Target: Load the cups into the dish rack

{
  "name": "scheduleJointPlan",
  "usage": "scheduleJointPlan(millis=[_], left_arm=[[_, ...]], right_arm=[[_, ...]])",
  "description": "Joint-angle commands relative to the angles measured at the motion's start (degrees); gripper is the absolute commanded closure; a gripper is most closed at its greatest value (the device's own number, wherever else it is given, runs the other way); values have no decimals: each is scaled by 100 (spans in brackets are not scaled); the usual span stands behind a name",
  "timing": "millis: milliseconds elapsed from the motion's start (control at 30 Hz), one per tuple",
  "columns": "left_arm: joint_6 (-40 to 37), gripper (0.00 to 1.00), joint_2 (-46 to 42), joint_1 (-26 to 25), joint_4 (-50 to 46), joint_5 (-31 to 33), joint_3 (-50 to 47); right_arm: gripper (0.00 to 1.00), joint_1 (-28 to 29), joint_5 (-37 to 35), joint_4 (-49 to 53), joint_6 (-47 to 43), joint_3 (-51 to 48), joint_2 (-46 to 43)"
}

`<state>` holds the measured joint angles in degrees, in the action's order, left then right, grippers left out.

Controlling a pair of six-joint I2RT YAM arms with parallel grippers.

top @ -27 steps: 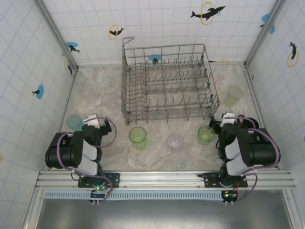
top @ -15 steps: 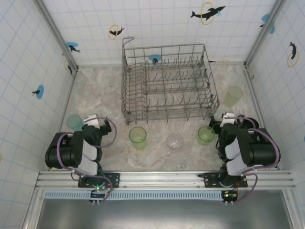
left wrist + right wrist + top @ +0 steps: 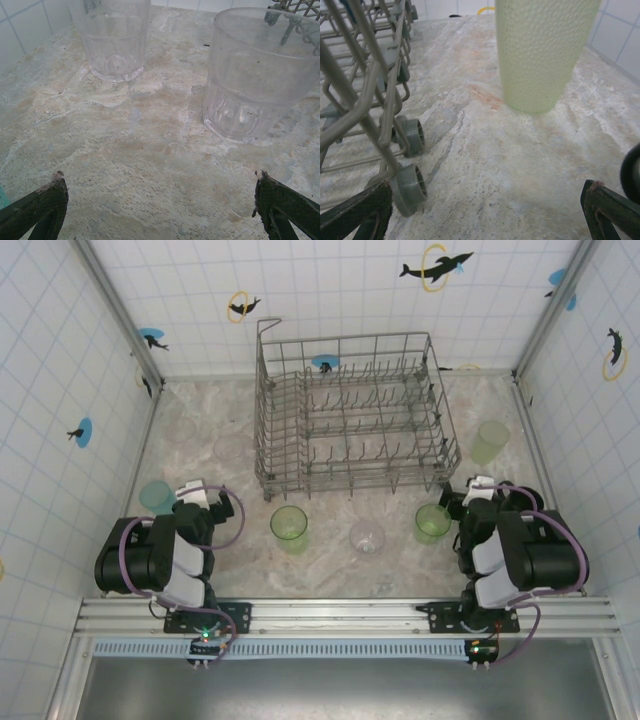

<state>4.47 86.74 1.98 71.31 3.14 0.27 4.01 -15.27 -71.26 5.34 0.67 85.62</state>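
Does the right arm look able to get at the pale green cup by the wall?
Probably yes: the cup stands straight ahead of the open right pincer, bare table between, the rack off to one side.

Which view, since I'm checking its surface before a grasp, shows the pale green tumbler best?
Right wrist: the pale green tumbler stands close ahead, its dimpled wall plain, rim cut off. Top external gives it whole but small, upright right of the dish rack. Left wrist faces two clear tumblers instead.
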Motion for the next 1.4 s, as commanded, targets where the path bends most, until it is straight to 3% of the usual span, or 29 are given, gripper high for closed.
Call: scheduleJointPlan(millis=[0,133,333,467,600,733,1067,1367], left_arm=[[-109,2,-18,31,186,-170,-14],[-90,2,-151,23,-310,-71,208],[62,2,-594,-80,-2201,660,1155],[601,2,-1015,-115,-2489,920,1345],[1426,2,-1275,-121,-3111,766,1757],[2158,2,-1274,-167,-4670,853,2714],[2792,2,-1666,-359,-6245,341,3737],[2789,2,-1906,-365,-7297,-139,4387]], right_arm=[[0,83,-423,73,25,-270,-476],[0,175,-545,1222,91,-61,-1373],[0,183,-700,3393,709,718,-2548],[0,194,-923,4597,1138,1388,-2903],[0,188,-1020,6019,1468,2241,-3006],[0,197,-877,7235,1545,2999,-2986],[0,239,-32,9359,1463,4323,-2692],[0,256,554,10491,1554,4678,-2690]])
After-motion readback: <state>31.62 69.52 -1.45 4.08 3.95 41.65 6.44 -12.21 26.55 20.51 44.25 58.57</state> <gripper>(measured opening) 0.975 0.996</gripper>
